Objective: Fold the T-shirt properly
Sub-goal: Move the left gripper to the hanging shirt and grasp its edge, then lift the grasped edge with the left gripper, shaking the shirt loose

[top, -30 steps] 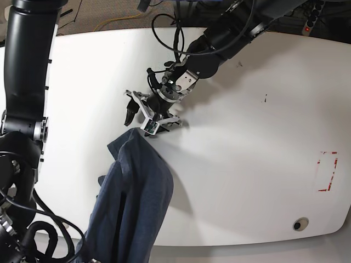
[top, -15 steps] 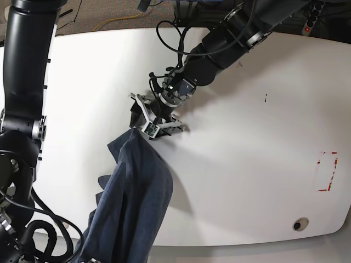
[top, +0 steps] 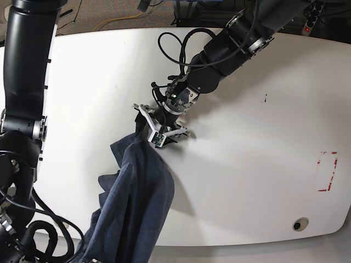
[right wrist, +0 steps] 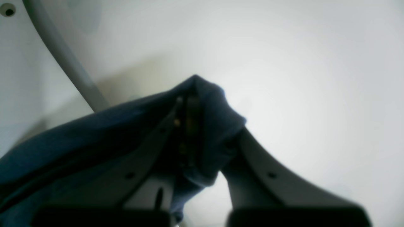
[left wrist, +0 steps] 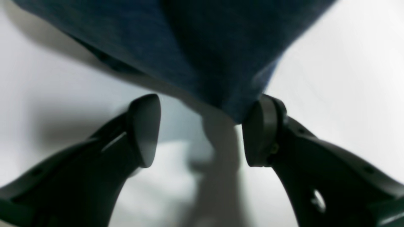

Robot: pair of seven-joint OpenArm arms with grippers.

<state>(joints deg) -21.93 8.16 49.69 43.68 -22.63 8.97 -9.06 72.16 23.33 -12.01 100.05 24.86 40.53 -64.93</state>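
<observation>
Our left hand point(top: 160, 127) (fingers spread) has slid nearer the T-shirt point(top: 134, 208) corner; right hand point(right wrist: 189, 132) pinches cloth; desk point(top: 263, 164) rightward lies bare.

Robotics lab — white table point(top: 258, 164), floor cables point(top: 118, 21)

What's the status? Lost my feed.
Left gripper open at T-shirt corner. Right gripper shut on shirt fabric. Table unobstructed.
</observation>
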